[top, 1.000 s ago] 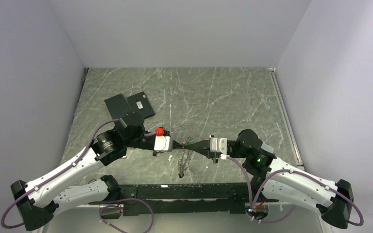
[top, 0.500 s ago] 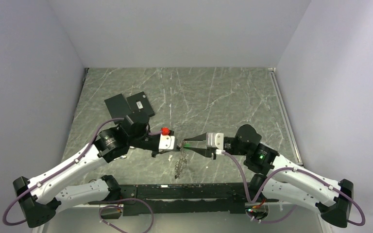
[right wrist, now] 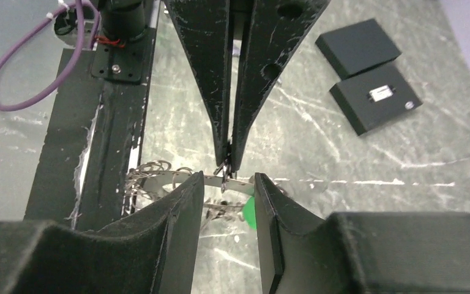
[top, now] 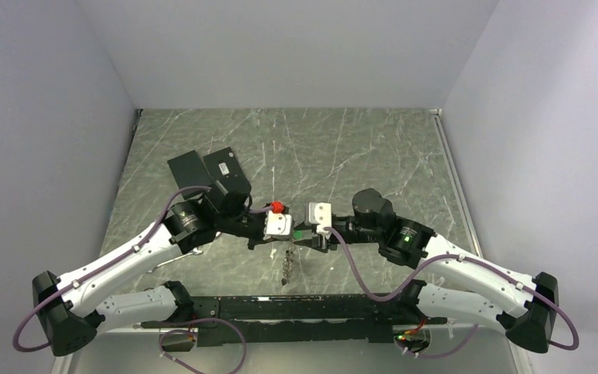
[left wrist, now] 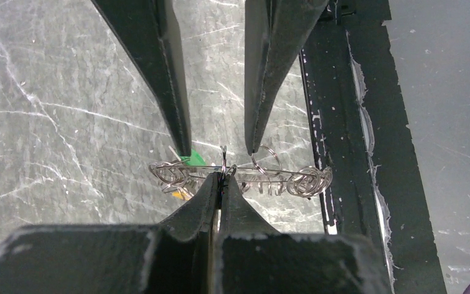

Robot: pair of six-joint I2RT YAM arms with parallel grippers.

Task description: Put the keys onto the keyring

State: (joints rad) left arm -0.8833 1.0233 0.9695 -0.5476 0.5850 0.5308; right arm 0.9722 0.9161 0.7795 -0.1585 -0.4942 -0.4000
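The keyring (left wrist: 223, 160), a thin metal ring on a grey chain of links (left wrist: 306, 181) with a green tag (left wrist: 190, 160), is pinched by my left gripper (left wrist: 223, 176), which is shut on it. From above, the chain (top: 286, 266) trails toward the near edge. My right gripper (right wrist: 227, 182) faces the left one, open, its fingertips (left wrist: 185, 147) on either side of the ring without touching it. The green tag (right wrist: 248, 212) shows beside its right finger. Of the keys I make out only a small yellow-tipped piece (left wrist: 180, 193) under the chain.
Two flat black rectangular plates (top: 206, 169) lie at the back left, also seen in the right wrist view (right wrist: 374, 98). The black base rail (top: 304, 305) runs along the near edge, close under the chain's end (left wrist: 336, 122).
My right gripper has opened and moved left until its fingers straddle the ring. The left gripper, still shut, has shifted slightly right with the chain.
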